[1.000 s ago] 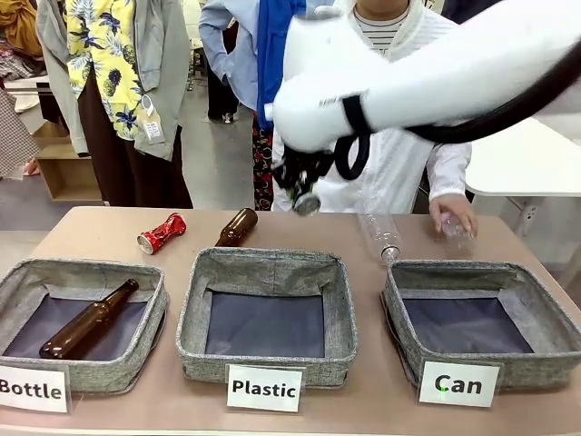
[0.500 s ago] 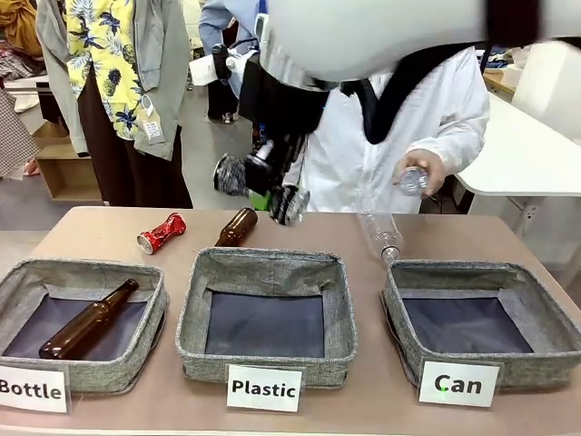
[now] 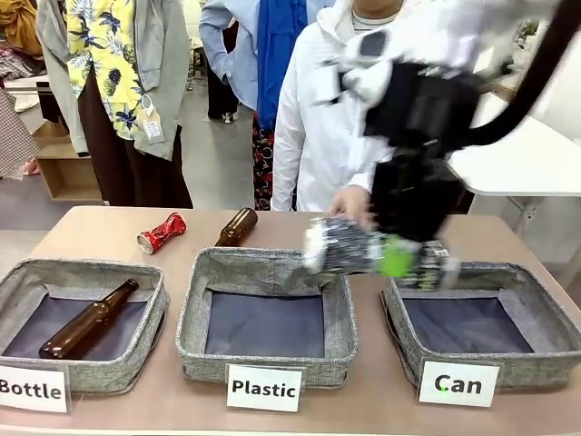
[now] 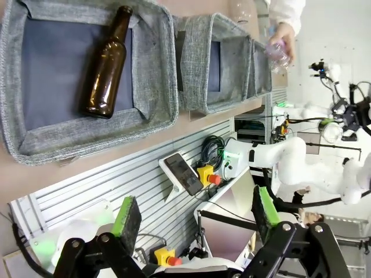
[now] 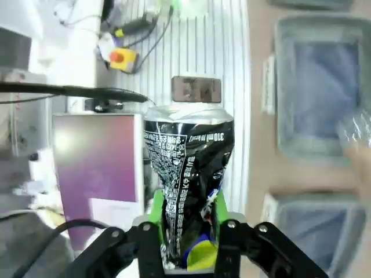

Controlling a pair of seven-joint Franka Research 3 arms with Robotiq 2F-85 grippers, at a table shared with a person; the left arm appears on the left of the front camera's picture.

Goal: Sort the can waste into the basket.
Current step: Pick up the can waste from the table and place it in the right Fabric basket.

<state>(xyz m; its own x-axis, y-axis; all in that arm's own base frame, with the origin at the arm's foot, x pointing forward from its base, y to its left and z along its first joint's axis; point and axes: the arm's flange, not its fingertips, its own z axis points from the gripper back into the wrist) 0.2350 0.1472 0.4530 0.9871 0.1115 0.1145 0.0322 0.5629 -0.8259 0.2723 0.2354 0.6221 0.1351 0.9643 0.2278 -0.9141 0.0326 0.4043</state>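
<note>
**Right jaws clamped, left jaws apart**

The right jaws are closed tight on a crushed black metal can with silvery-white print [image 3: 343,245]. The can lies sideways in the air, blurred, sticking out from the jaws toward the robot's left. Its free end hangs past the far right corner of the grey fabric basket signed "Plastic" [image 3: 200,345]. In the right wrist view the green pads [image 5: 155,204] press the black can's lower end from both sides.

The grey fabric basket signed "Can" [image 3: 536,368] sits below these jaws and to their right. A person's hand [image 3: 352,202] is just behind them.

Well off to the left of the jaws, a shiny red crushed can [image 3: 162,232] and a brown glass bottle [image 3: 236,227] lie on the counter [image 3: 109,222]. 1 more brown bottle [image 3: 86,320] lies in the grey basket signed "Bottle" [image 3: 18,277].

The left jaws stand wide apart, gripping nothing. That "Bottle" basket lies ahead of them in the left wrist view.
</note>
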